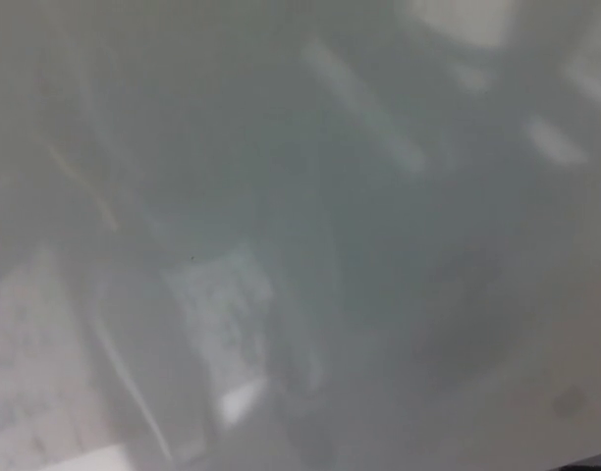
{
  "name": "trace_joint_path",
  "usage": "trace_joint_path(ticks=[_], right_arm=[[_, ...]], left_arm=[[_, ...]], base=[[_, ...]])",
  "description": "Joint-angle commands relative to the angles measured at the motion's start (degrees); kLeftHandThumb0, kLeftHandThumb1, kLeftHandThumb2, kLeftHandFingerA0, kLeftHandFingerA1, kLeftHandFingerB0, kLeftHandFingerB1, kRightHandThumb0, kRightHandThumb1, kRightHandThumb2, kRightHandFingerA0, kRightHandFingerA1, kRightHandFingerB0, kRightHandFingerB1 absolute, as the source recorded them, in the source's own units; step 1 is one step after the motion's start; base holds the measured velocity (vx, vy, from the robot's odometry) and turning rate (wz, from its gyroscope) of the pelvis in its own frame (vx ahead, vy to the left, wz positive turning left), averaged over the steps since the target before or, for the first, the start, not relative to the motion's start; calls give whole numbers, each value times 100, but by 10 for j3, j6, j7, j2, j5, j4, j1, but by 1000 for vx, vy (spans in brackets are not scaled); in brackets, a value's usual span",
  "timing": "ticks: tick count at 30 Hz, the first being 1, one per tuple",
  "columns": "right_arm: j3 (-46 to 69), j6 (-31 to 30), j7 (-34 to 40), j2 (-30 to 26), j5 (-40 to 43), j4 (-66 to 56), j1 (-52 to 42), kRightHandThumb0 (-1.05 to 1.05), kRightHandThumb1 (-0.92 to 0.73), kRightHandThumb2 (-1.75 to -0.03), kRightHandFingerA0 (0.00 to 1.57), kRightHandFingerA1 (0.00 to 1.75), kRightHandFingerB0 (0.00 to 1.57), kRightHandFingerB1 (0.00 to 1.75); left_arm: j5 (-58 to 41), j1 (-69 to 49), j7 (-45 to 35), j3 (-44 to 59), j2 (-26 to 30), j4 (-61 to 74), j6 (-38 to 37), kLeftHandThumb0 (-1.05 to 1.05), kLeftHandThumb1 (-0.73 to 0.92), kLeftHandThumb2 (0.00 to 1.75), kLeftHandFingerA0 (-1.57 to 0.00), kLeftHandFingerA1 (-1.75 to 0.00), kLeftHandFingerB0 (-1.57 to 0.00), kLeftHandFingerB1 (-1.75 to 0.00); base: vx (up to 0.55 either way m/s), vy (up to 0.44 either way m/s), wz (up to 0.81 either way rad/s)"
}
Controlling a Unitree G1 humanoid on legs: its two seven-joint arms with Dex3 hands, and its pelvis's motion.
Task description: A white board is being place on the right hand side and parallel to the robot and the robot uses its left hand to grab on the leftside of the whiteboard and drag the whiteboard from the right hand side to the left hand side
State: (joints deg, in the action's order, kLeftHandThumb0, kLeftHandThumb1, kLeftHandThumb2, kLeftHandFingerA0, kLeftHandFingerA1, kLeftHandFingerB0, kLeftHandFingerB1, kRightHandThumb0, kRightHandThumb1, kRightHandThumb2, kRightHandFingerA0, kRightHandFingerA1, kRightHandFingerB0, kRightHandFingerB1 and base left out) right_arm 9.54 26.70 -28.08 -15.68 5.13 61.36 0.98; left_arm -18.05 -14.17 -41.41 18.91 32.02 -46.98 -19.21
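Neither robot hand shows in the head view, so how their fingers stand cannot be told; the only dark thing is a thin sliver [597, 463] at the bottom right corner, too small to tell what it is.

The whiteboard [310, 147] fills nearly the whole picture; its surface is smooth, glossy and pale grey-white, and no frame or edge can be made out for certain (the dark sliver may lie along its lower edge, but that is unclear). The sheen carries soft, blurred reflections: a bright pale patch [458, 18] at the top; slanted light streaks [364, 108] running from upper middle toward the right; a smaller bright bar [554, 140] at the right; a darker, greyer zone through the centre. Lower left of centre sits a lighter, roughly square mottled patch [222, 314] with a bright spot below it; at the far left, a pale grainy area [26, 373] reaches the bottom edge.
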Motion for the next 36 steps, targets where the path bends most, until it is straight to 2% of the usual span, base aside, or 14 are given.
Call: trace_joint_path(ticks=[1, 14, 16, 19, 20, 21, 25, 26, 27, 29, 30, 32, 35, 36], right_arm=[[1, 13, 5, -1, -1, 9, -13, -57, -74, -84, 71, 99, 32, 73], [6, 4, 1, 3, 6, 4, -21, -54, -72, -89, 72, 103, 32, 75], [4, 9, 6, 3, 2, 3, -22, -54, -72, -89, 73, 104, 32, 76], [5, 6, 9, 4, 3, -1, -25, -54, -71, -87, 73, 104, 33, 76], [5, 5, 4, 3, 5, -1, -24, -55, -73, -88, 72, 105, 31, 76], [7, 2, 3, 4, 7, -1, -24, -53, -71, -87, 73, 104, 35, 77], [3, 7, 14, 4, -1, -6, -27, -54, -72, -88, 72, 104, 31, 76], [3, 8, 14, 4, -1, -7, -27, -54, -72, -88, 72, 104, 31, 76], [7, -2, 9, 6, 6, -6, -25, -55, -72, -88, 73, 105, 32, 76], [8, -7, 7, 8, 9, -7, -23, -55, -72, -88, 73, 105, 32, 76], [7, -3, 10, 6, 6, -7, -23, -54, -72, -88, 70, 104, 30, 75], [7, 4, 16, 5, 2, -5, -23, -54, -71, -89, 69, 103, 31, 76], [5, 9, 14, 5, 1, -3, -23, -54, -71, -89, 69, 103, 30, 76], [7, 4, 12, 5, 3, -3, -22, -56, -72, -89, 70, 102, 31, 76]], left_arm=[[191, -20, 150, -120, -2, -61, -44, -60, 46, 80, 0, -34, 0, -14], [156, 15, 162, -166, 11, -119, -23, -63, 59, 81, -10, -32, 0, 0], [156, 14, 163, -168, 13, -117, -21, -62, 71, 61, -13, -30, 0, 0], [186, 1, 208, -180, 17, -89, -22, -77, 66, 93, -34, -54, 0, -4], [190, -3, 211, -182, 19, -79, -16, -71, 78, 63, -43, -44, 0, 0], [187, -2, 202, -181, 21, -80, -18, -73, 69, 90, -15, -36, 0, 0], [198, 6, 189, -191, 31, -87, -14, -71, 76, 93, -7, -30, 0, 0], [213, 8, 200, -200, 35, -89, -16, -71, 76, 93, -7, -30, 0, 0], [213, 19, 185, -206, 39, -98, 9, -80, 87, 111, -42, -71, 0, -9], [212, 25, 178, -209, 41, -103, 20, -80, 87, 111, -42, -71, 0, -9], [217, 49, 154, -222, 45, -107, 87, -80, 92, 78, -25, -43, 0, -12], [230, 51, 150, -237, 51, -82, 137, -76, 92, 75, -33, -68, 0, -21], [240, 42, 148, -250, 59, -55, 151, -74, 92, 74, -30, -41, 0, -10], [232, 29, 131, -247, 66, -70, 61, -72, 84, 108, 0, -19, -7, -25]], base=[[0, 0, 0], [0, 0, 0], [0, 0, 0], [0, 0, 0], [0, 0, 0], [0, 0, 0], [0, 0, 0], [0, 0, 0], [0, 0, 0], [0, 0, 0], [0, 0, 0], [0, 0, 0], [0, 0, 0], [0, 0, 0]])
